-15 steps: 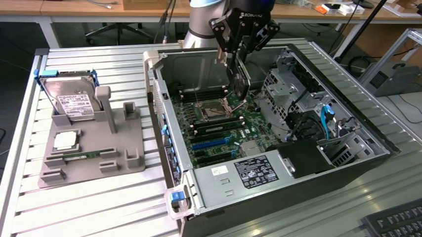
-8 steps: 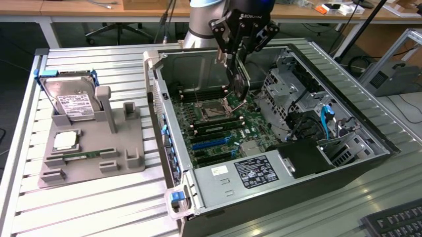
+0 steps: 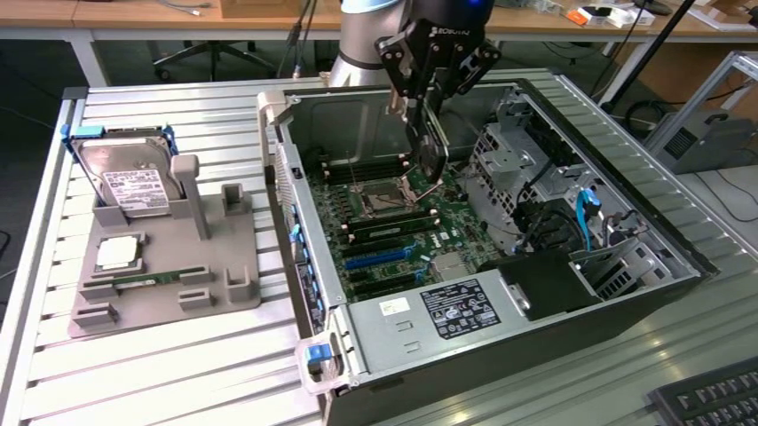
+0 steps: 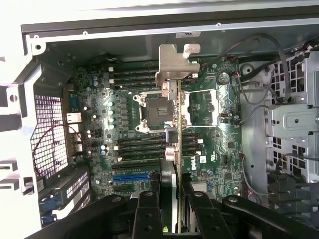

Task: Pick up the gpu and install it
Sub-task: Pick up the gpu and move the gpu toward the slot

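The gpu [image 3: 429, 160]: thin dark card with a silver end bracket [image 4: 177, 62]. It stands on edge, upright, clamped in the gripper [image 4: 172, 196], hanging over the motherboard [image 3: 456, 232] beside the processor socket [image 3: 382, 200]. Apparently clear of every slot, not seated.

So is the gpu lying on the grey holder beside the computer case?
No, the tool grips the gpu on edge inside the open case, over the motherboard.

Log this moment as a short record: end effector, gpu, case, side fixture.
end effector: closed on the gpu, above the open case
gpu: held on edge, bracket end away from the end effector, over the motherboard's socket area, in no slot
case: lying open, motherboard exposed
grey fixture: at the exterior view's left, holding a hard drive
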